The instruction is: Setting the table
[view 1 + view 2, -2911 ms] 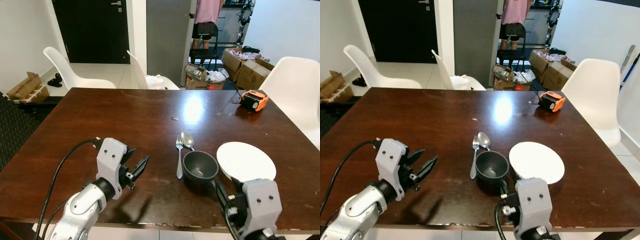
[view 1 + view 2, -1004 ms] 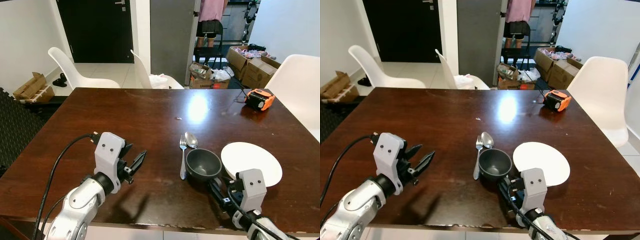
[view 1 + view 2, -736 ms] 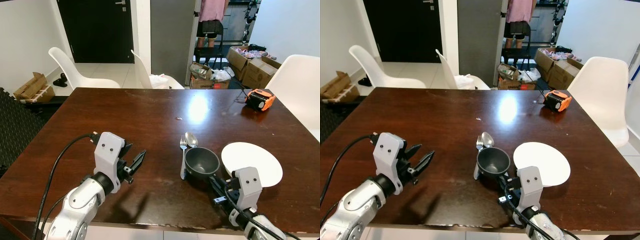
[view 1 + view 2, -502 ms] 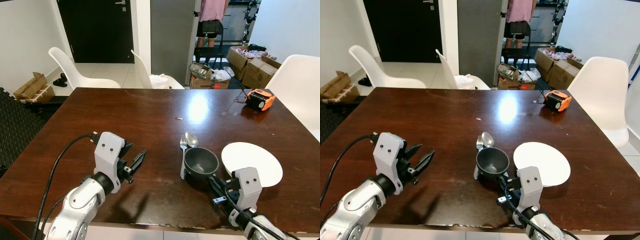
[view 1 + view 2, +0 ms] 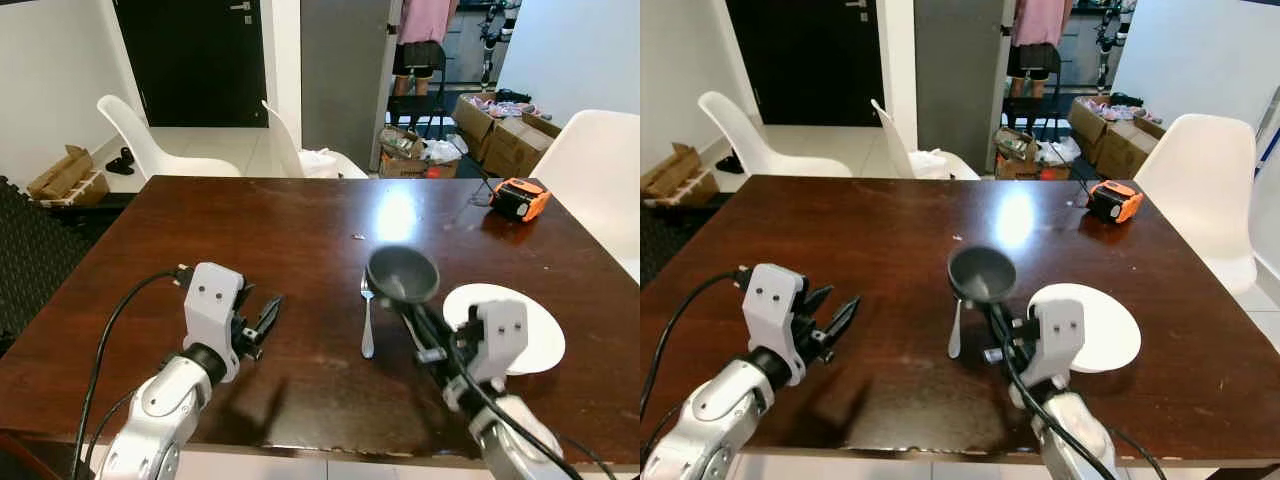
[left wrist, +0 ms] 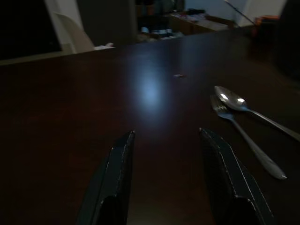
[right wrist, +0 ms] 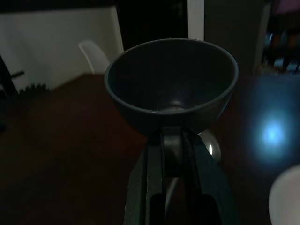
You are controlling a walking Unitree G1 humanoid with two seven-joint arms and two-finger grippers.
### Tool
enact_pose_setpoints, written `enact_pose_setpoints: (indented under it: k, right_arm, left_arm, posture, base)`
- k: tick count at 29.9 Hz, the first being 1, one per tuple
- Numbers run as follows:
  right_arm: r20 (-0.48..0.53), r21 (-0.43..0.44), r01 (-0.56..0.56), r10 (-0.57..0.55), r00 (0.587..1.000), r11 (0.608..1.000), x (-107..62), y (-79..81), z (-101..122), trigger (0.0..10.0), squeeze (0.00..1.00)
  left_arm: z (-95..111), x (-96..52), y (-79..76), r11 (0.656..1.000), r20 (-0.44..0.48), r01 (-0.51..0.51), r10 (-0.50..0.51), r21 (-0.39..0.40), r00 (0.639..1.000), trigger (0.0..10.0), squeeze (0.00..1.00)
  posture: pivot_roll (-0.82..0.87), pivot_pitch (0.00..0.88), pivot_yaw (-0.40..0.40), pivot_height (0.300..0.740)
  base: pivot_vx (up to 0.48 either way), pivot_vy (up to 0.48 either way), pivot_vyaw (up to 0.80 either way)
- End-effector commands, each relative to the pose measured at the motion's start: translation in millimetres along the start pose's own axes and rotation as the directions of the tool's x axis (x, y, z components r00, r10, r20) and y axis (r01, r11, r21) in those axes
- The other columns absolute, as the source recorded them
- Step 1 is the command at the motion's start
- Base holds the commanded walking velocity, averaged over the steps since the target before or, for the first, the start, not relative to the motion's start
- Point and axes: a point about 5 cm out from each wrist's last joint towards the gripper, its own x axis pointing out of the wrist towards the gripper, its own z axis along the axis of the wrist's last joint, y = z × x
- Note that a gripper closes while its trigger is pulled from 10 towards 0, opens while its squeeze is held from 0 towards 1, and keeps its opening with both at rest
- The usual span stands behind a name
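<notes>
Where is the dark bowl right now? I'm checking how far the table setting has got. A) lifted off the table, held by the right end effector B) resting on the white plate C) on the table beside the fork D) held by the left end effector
A: the right end effector pinches the dark bowl by its handle, holding it in the air above the fork, beside the white plate.

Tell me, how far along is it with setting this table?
Partly done. A white plate, a fork and a spoon already lie on the table. The right gripper holds the dark bowl up off the table, not yet set down. The left gripper hovers open, holding nothing.
</notes>
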Motion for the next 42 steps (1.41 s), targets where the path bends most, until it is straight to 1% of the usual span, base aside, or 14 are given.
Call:
enact_pose_setpoints:
  k: [1, 3, 7, 14, 19, 27, 29, 31, 33, 34, 36, 37, 39, 42]
  right_arm:
    - [-0.002, -0.021, -0.012, 0.012, 1.0, 1.0, -1.8, 5.3, 0.3, 10.0, 0.0]
    - [-0.03, -0.05, -0.049, 0.048, 0.998, 0.998, -5.2, 11.0, -6.0, 10.0, 0.0]
    - [-0.122, -0.015, -0.088, 0.085, 0.989, 0.996, -18.0, 18.7, -28.8, 10.0, 0.0]
    - [-0.167, 0.027, -0.11, 0.113, 0.979, 0.994, -22.8, 26.2, -34.4, 10.0, 0.0]
    - [-0.153, 0.001, -0.014, 0.014, 0.988, 1.0, -20.9, 13.4, -31.8, 10.0, 0.0]
    - [-0.122, -0.026, 0.06, -0.063, 0.991, 0.998, -17.3, 3.5, -27.6, 10.0, 0.0]
    - [-0.118, -0.02, 0.078, -0.079, 0.99, 0.997, -15.4, 2.0, -27.8, 10.0, 0.0]
    - [-0.121, -0.041, 0.053, -0.057, 0.991, 0.998, -13.4, 7.1, -30.0, 10.0, 0.0]
    - [-0.121, -0.041, 0.053, -0.057, 0.991, 0.998, -13.4, 7.1, -30.0, 10.0, 0.0]
    - [-0.122, -0.059, 0.034, -0.041, 0.992, 0.998, -13.1, 10.9, -30.9, 10.0, 0.0]
    - [-0.122, -0.057, 0.024, -0.031, 0.992, 0.998, -14.7, 15.3, -31.8, 10.0, 0.0]
    - [-0.122, -0.057, 0.024, -0.031, 0.992, 0.998, -14.7, 15.3, -31.8, 10.0, 0.0]
    - [-0.133, -0.052, 0.026, -0.033, 0.991, 0.998, -17.4, 14.0, -33.7, 10.0, 0.0]
    - [-0.142, -0.051, 0.035, -0.042, 0.989, 0.998, -18.8, 11.1, -35.3, 10.0, 0.0]
  left_arm:
    - [-6.3, -1.9, 4.1, 0.999, -0.019, -0.038, 0.038, 0.001, 0.999, 10.0, 0.0]
    - [-9.1, -2.7, 3.3, 0.999, -0.027, -0.045, 0.045, 0.0, 0.999, 10.0, 0.0]
    - [-11.9, -4.0, 3.4, 0.998, -0.035, -0.058, 0.058, 0.001, 0.998, 10.0, 0.0]
    - [-15.8, -5.0, 6.5, 0.996, -0.05, -0.086, 0.087, 0.019, 0.995, 10.0, 0.0]
    - [-30.1, -16.1, 11.7, 0.99, -0.131, -0.137, 0.134, -0.017, 0.982, 10.0, 0.0]
    - [-45.0, -28.9, 15.9, 0.986, -0.191, -0.167, 0.161, -0.015, 0.968, 10.0, 0.0]
    - [-53.0, -36.1, 19.1, 0.982, -0.213, -0.187, 0.183, 0.002, 0.96, 10.0, 0.0]
    - [-62.7, -46.5, 28.4, 0.969, -0.232, -0.245, 0.244, 0.026, 0.942, 10.0, 0.0]
    - [-62.7, -46.5, 28.4, 0.969, -0.232, -0.245, 0.244, 0.026, 0.942, 10.0, 0.0]
    - [-67.0, -51.9, 34.7, 0.957, -0.243, -0.289, 0.287, 0.029, 0.927, 10.0, 0.0]
    - [-74.2, -66.8, 55.1, 0.917, -0.263, -0.394, 0.394, 0.058, 0.88, 10.0, 0.0]
    - [-74.2, -66.8, 55.1, 0.917, -0.263, -0.394, 0.394, 0.058, 0.88, 10.0, 0.0]
    - [-70.6, -73.5, 68.2, 0.9, -0.247, -0.429, 0.435, 0.081, 0.866, 10.0, 0.0]
    - [-65.3, -72.3, 71.3, 0.902, -0.227, -0.423, 0.432, 0.089, 0.873, 10.0, 0.0]
  posture:
    - [0.0, 0.107, 0.092, 0.74]
    - [-0.01, 0.107, 0.088, 0.74]
    - [-0.01, 0.108, 0.082, 0.74]
    - [-0.01, 0.112, 0.076, 0.74]
    - [-0.01, 0.119, 0.08, 0.74]
    - [0.0, 0.122, 0.081, 0.74]
    - [0.0, 0.123, 0.079, 0.74]
    - [0.0, 0.121, 0.081, 0.74]
    - [0.0, 0.121, 0.081, 0.74]
    - [0.0, 0.121, 0.08, 0.74]
    - [0.01, 0.125, 0.071, 0.74]
    - [0.01, 0.125, 0.071, 0.74]
    - [0.02, 0.127, 0.067, 0.74]
    - [0.01, 0.127, 0.068, 0.74]
  base:
    - [0.0, 0.0, 0.0]
    - [0.0, 0.0, 0.0]
    - [0.0, 0.0, 0.0]
    - [0.0, 0.0, 0.0]
    - [0.0, 0.0, 0.0]
    - [0.0, 0.0, 0.0]
    - [0.0, 0.0, 0.0]
    - [0.0, 0.0, 0.0]
    - [0.0, 0.0, 0.0]
    - [0.0, 0.0, 0.0]
    - [0.0, 0.0, 0.0]
    - [0.0, 0.0, 0.0]
    - [0.0, 0.0, 0.0]
    - [0.0, 0.0, 0.0]
